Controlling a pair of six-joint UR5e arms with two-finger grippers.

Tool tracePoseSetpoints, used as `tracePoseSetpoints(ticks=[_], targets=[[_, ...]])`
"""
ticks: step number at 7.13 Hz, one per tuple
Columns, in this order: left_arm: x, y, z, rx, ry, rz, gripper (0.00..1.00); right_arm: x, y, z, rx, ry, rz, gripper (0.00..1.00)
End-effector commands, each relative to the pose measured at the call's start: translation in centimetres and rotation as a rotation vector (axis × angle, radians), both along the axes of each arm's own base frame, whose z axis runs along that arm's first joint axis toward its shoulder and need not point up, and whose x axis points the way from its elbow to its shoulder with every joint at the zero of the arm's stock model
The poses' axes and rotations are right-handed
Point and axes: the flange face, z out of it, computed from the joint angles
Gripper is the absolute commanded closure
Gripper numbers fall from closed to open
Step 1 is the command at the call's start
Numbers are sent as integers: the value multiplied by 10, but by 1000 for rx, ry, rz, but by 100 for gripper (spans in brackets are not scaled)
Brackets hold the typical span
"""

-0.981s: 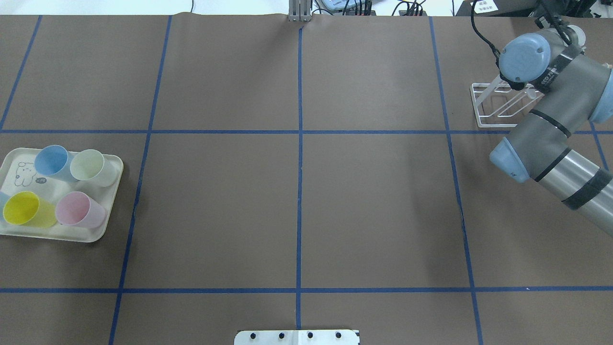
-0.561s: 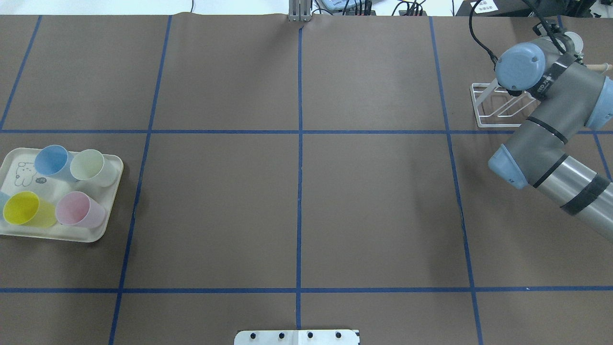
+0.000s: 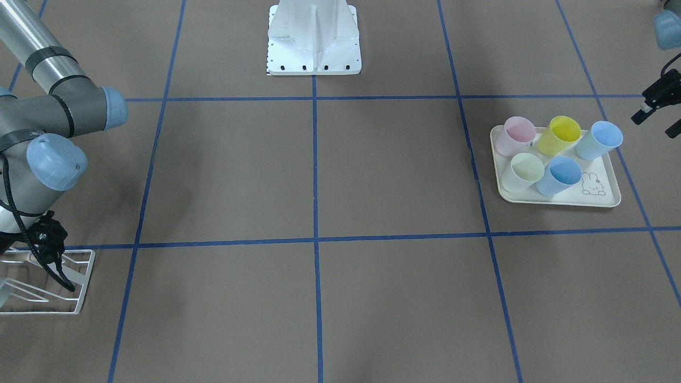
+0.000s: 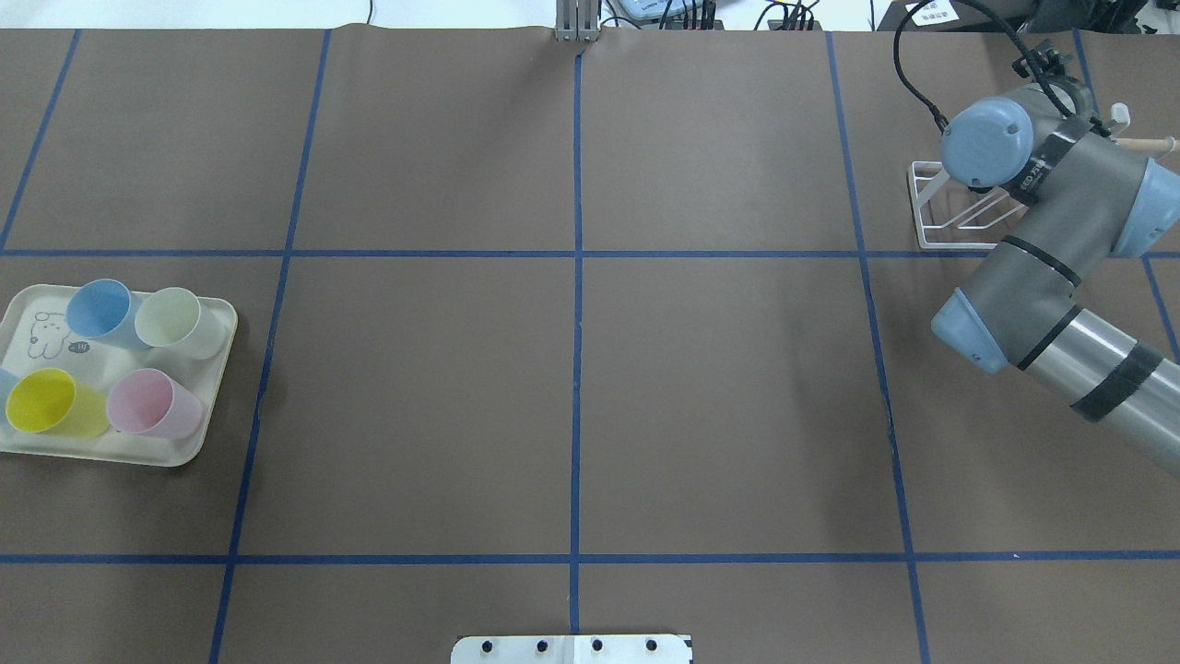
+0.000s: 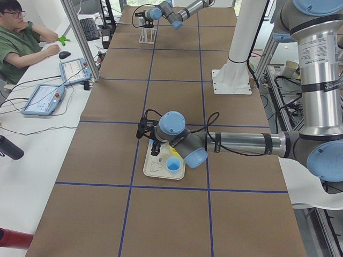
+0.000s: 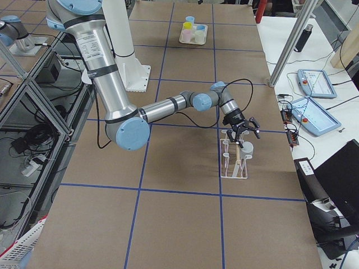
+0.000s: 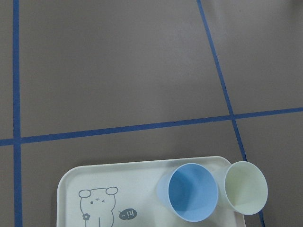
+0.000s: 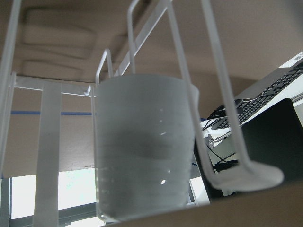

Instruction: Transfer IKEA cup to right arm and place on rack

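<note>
A white cup hangs on the white wire rack with its wooden rod at the far right of the table; it also shows in the exterior right view. My right gripper hovers just above that cup, apart from it. It is open. My left gripper is open and empty, just beside the cream tray of coloured cups. A blue cup and a pale green cup show in the left wrist view.
The tray at the table's left edge holds several cups: blue, pale green, yellow, pink. Blue tape lines grid the brown table. The white robot base stands at mid-table. An operator sits beside the table.
My right arm's wrist has swung toward the table's near edge and slightly left, which uncovers the rack's wooden rod. The tray and its cups have not moved.
</note>
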Motion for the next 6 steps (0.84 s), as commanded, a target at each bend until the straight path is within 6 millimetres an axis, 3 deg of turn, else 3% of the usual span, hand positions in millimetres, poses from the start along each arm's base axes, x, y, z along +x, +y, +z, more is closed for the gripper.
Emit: tracePoseSetpoints(ticks=[1,3,6], targets=[[0,0,0,-1,1,-1,0,-2,-2,-10,9,-4,-12,1],[0,-1,-1,-3,1,-1,0,-2,-4,-17,14,-6,-23,1],[0,-2,-1,-3,1,-1,0,33,-12,-56,47,-5,-46,1]])
